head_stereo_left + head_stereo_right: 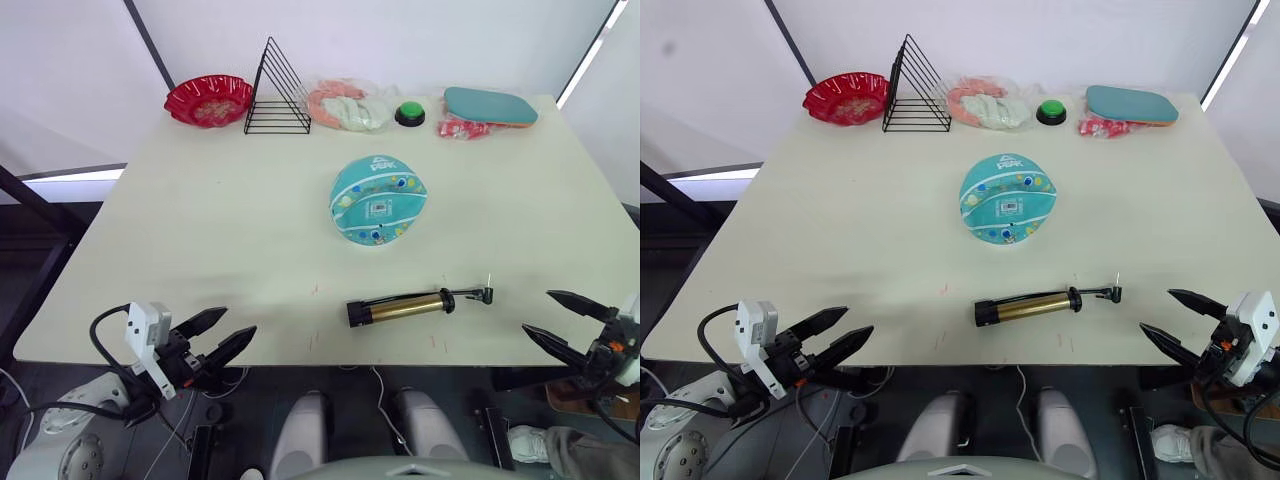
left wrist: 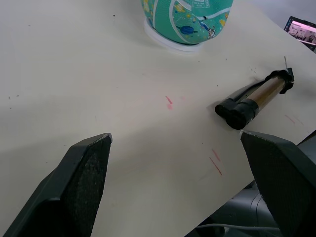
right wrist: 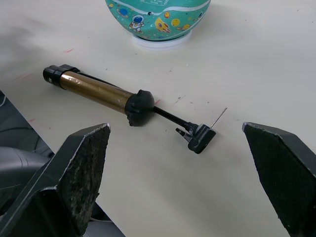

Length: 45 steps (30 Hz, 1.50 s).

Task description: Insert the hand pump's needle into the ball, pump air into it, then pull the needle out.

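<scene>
Starting from scratch here — nothing of the task is done yet, as I read it. The hand pump lies flat near the front edge of the tabletop, its needle sticking up from the small black fitting at the hose end, free of everything. The ball sits further back toward the middle, resting on a white ring, well apart from the pump.

My left pincer hangs off the front edge on the left, fingers spread and empty; my right pincer hangs off the front right corner, likewise spread and holding nothing.

The step in hand is the first pickup. I judge the left pincer should reach for the pump — the right stays back for now.
</scene>
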### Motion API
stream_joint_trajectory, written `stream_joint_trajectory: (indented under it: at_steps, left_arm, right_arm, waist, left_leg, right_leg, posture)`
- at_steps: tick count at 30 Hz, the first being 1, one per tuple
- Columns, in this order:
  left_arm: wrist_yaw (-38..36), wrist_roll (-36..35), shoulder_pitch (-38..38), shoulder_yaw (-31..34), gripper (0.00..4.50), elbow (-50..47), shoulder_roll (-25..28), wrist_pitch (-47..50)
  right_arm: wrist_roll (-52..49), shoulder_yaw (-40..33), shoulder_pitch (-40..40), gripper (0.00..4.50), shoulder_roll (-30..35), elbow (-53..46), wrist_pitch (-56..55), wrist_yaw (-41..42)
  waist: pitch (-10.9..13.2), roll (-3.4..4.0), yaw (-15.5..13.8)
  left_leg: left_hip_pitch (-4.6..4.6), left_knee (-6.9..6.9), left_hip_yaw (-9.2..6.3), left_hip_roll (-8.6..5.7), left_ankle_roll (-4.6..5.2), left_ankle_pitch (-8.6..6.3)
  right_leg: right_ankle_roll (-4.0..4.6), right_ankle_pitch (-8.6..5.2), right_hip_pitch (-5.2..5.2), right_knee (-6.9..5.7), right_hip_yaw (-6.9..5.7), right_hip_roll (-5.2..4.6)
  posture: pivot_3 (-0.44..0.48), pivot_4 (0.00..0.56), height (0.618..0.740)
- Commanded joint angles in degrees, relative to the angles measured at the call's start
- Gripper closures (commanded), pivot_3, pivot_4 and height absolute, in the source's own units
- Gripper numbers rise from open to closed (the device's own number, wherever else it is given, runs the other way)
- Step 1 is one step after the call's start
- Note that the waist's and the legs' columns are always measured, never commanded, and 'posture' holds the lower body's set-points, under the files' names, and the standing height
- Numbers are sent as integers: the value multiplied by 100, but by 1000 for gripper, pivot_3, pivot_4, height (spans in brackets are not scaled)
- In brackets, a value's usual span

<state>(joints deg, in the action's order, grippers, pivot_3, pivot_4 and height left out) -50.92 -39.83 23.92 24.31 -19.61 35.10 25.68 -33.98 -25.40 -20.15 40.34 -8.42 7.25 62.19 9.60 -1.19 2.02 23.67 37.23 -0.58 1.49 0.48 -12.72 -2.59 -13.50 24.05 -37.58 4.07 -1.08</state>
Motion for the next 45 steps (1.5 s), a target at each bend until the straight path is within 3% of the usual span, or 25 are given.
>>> stream_joint_trajectory:
  at_steps: [1, 10, 13, 17, 21, 26, 30, 36, 39, 41, 45]
  left_arm:
    - [-1, -120, -223, 17, 68, -301, 211, 125]
    - [-180, -385, -1193, -274, 68, -824, 1159, 938]
    - [-66, -297, -1913, -646, 68, -1061, 1722, 1385]
    - [-514, -321, -2936, -1298, 68, -1181, 2356, 1715]
    - [-948, -440, -4388, -2186, 68, -853, 2587, 2373]
    - [-1438, -31, -6291, -3562, 68, -108, 2278, 3101]
    - [-1821, 483, -7264, -4554, 68, 260, 1852, 3125]
    - [-2130, 1668, -8204, -5910, 68, 1364, 820, 2601]
    - [-2231, 2104, -8326, -6226, 68, 1819, 416, 2204]
    - [-2133, 2476, -8466, -6454, 68, 2385, -120, 1875]
    - [-2072, 3211, -8687, -6901, 1303, 3533, -1003, 1026]
  right_arm:
    - [-176, -228, 6, 0, -4, -321, 32, -70]
    - [-506, -247, 267, 0, 65, -842, 272, -141]
    - [-583, -447, 150, 0, 244, -839, 231, 199]
    - [-859, -914, -115, 0, 529, -758, 418, 615]
    - [-960, -1293, -450, 0, 699, -888, 603, 859]
    - [-1050, -1743, -866, 0, 751, -1116, 778, 1019]
    - [-1145, -2088, -1162, 0, 763, -1221, 947, 1209]
    - [-937, -2267, -1241, 0, 580, -1167, 675, 1321]
    - [-888, -2212, -1273, 0, 514, -1213, 674, 1311]
    - [-837, -2142, -1291, 0, 393, -1254, 625, 1237]
    - [-837, -2004, -1363, 0, 206, -1476, 667, 1123]
  waist:
    - [1, 1, 0]
    - [18, -7, -9]
    - [29, -6, -66]
    - [34, -7, -141]
    - [37, -13, -153]
    - [40, -12, -117]
    - [42, -15, -115]
    - [43, -19, -134]
    - [43, -17, -111]
    - [43, -17, -125]
    - [42, -15, -152]
  left_leg:
    - [0, 0, 0, 0, 0, 0]
    - [4, 1, 19, 5, 11, -5]
    - [5, 4, 18, 4, 12, -5]
    - [5, 5, 18, -1, 12, -5]
    - [5, 7, 13, -19, 12, -4]
    - [3, 11, 5, -21, 12, -4]
    - [5, 12, 8, -24, 13, -4]
    - [6, 18, 1, -29, 13, -4]
    - [5, 21, 3, -30, 13, -4]
    - [6, 20, 2, -29, 13, -4]
    - [11, 25, -5, -35, 14, -4]
  right_leg:
    - [0, 0, 0, 0, 0, 0]
    - [0, 0, 1, -1, -8, 10]
    - [0, 0, -1, -3, -20, 14]
    - [-1, 0, -2, -4, -19, 15]
    - [-5, -2, -8, 0, -25, 19]
    - [-14, -8, -16, -6, -27, 26]
    - [-16, -7, -17, -4, -22, 26]
    - [-18, -8, -22, -6, -23, 26]
    - [-19, -8, -22, -7, -20, 26]
    - [-19, -8, -20, -10, -20, 27]
    - [-18, -8, -21, -10, -22, 26]
  posture:
    - [0, 150, 740]
    - [0, 150, 740]
    - [0, 150, 740]
    - [0, 150, 740]
    - [0, 150, 740]
    - [0, 150, 740]
    - [0, 150, 740]
    - [0, 150, 740]
    - [0, 150, 740]
    - [0, 150, 740]
    - [0, 150, 740]
